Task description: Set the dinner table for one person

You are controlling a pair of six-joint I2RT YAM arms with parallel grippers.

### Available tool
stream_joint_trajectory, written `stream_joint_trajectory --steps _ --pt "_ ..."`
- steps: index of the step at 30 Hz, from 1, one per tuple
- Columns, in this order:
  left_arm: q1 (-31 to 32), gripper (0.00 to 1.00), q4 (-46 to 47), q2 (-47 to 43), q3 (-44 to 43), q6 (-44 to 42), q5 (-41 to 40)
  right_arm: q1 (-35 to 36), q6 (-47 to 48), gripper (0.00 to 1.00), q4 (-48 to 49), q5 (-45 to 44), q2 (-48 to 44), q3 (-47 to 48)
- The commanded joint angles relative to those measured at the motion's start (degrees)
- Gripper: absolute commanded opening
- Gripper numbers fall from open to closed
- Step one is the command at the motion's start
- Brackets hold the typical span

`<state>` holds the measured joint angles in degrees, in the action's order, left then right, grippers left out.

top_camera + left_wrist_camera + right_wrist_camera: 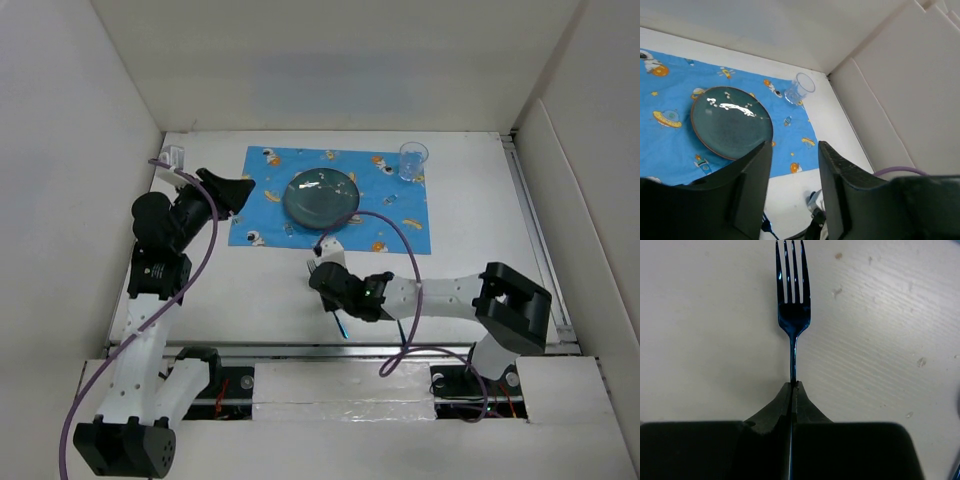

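The white dinner table (pixel 480 230) carries a blue astronaut placemat (pixel 265 215) with a dark teal plate (pixel 320 196) on it. A clear glass (pixel 413 160) stands at the placemat's far right corner. My right gripper (pixel 794 385) is shut on the handle of a blue fork (pixel 794 315). The tines point away from the gripper, low over bare table. In the top view this gripper (pixel 325 283) is just in front of the placemat, and the fork's handle (pixel 341 324) sticks out in front of it. My left gripper (pixel 235 190) is open and empty above the placemat's left part.
White walls close in the table on the left, the back and the right. A small clear object (pixel 172 157) sits at the far left corner. The left wrist view shows the plate (pixel 731 122), the glass (pixel 800 87) and the fork's tines (pixel 765 223).
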<state>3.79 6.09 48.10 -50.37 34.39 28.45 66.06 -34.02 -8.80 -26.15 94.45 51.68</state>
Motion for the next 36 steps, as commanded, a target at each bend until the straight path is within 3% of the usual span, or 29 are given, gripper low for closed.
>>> stream_joint_trajectory --steps 1,5,10,17,27,36 --pt "-1.07 0.41 1.21 -1.16 -2.01 2.6 -3.38 -1.36 4.31 0.0 5.01 1.26 -1.65 10.52" --pt "-1.07 0.52 -0.1 -1.78 -2.45 4.54 -8.4 -4.53 6.33 0.0 2.12 1.11 10.35 27.83" --pt "-1.07 0.54 -1.6 -3.18 -2.54 5.68 -12.0 -8.93 3.18 0.0 2.91 4.0 22.95 47.14" --pt "-1.07 0.55 -2.83 -2.66 -3.24 5.78 -10.96 -13.58 -4.12 0.0 -3.07 8.57 40.36 70.19" --pt "-1.07 0.55 -3.72 -1.25 -4.12 6.21 -7.45 -16.22 -11.93 0.0 -5.18 7.87 54.34 85.86" --pt "-1.07 0.54 -2.92 -0.99 -3.42 5.86 -6.03 -17.37 -15.9 0.0 -3.87 6.64 56.01 84.73"
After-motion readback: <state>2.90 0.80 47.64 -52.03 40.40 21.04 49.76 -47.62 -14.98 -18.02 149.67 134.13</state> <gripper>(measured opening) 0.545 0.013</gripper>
